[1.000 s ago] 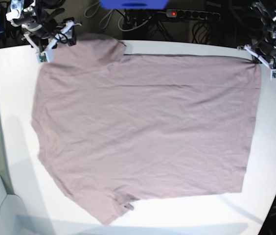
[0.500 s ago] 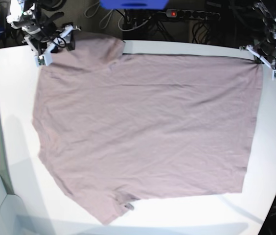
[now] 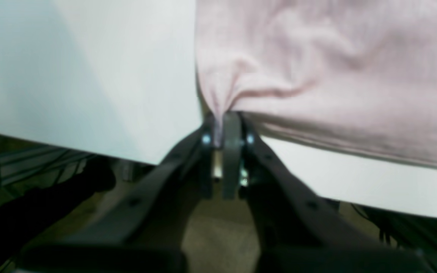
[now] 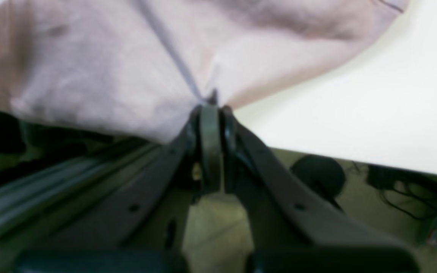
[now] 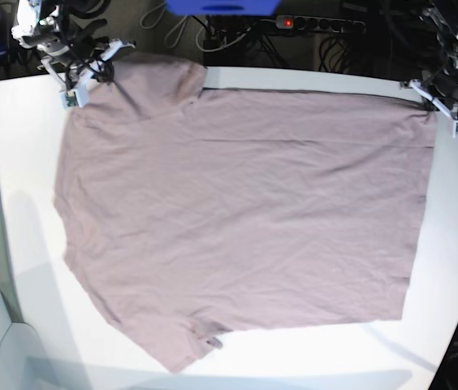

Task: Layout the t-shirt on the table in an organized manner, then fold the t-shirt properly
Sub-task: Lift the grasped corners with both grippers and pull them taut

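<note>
right gripper [image 5: 91, 69]: at the table's far left corner, jaws pinched together on the shirt's edge beside the far sleeve; the right wrist view shows cloth gathered to a point between the tips [image 4: 211, 104].
shirt [image 5: 237, 219]: spread nearly flat over the middle of the table [image 5: 18, 244], collar end toward the left edge, hem toward the right edge, one sleeve at the far edge and the other at the near edge; light creases run across it.
left gripper [image 5: 448, 101]: at the far right corner, jaws clamped narrow on the hem corner; the left wrist view shows a small peak of fabric drawn into the tips [image 3: 222, 125].
step: layout looks about finished. Both grippers hold the far edge, which suggests the first fold is beginning.
next move: probably lift both far corners together, level, and carry them toward the near edge, so the far half lands on the near half with edges aligned.
risk: uneven lifting could skew the fold; a thin pinch may slip.
</note>
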{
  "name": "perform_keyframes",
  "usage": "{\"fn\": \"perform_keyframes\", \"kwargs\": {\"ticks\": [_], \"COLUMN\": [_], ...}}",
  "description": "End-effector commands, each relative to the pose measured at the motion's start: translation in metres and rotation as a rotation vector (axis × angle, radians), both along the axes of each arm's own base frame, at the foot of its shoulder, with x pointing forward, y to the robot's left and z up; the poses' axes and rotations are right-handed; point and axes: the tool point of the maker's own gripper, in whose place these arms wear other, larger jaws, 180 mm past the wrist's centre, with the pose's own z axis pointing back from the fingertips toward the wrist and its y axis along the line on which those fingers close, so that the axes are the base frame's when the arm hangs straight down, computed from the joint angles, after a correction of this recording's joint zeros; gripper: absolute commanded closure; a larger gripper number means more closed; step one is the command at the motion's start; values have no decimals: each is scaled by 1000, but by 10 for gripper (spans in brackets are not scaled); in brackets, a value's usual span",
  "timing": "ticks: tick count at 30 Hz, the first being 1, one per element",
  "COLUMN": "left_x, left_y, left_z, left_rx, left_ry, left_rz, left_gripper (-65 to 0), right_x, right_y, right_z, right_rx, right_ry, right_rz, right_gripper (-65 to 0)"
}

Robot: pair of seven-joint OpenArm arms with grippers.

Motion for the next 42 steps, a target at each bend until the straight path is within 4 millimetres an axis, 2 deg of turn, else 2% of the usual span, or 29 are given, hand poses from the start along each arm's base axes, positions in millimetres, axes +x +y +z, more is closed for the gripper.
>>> {"fn": "perform_keyframes", "kwargs": {"ticks": [1,5,10,14,18,26,34,38,42], "left_x": [9,23,36,47,63,75,105,117,124], "left_y": [7,7,10,14,16,16,15,15,14], "left_z": [15,34,45,61,75,80,102,99,89], "left_rx": [35,70,80,111,130,121,120,86,45], "left_ry": [-43,-96,-82,-112,-158,-189,-273,-286,-281], "left_rz": [-4,-18,-8,-16,-16,-11,-6,4,12], "left_gripper": [-1,-1,-1,-1,-1,-1,-1,-1,-1], "right_x": [7,21,33,39,55,88,123,139,156], "right_y": [0,1,-2,-2,-7,-13,-13,-14,-17], "right_z": [13,32,39,41,50,68,90,96,92], "right_rx": [-3,-22,-33,-35,-55,-74,-76,-71,-55], "right_ry": [-50,-115,-150,-164,-205,-292,-388,-420,-422], "right_rz": [14,33,40,38,54,61,57,51,34], "right_gripper": [0,0,0,0,0,0,0,0,0]}}
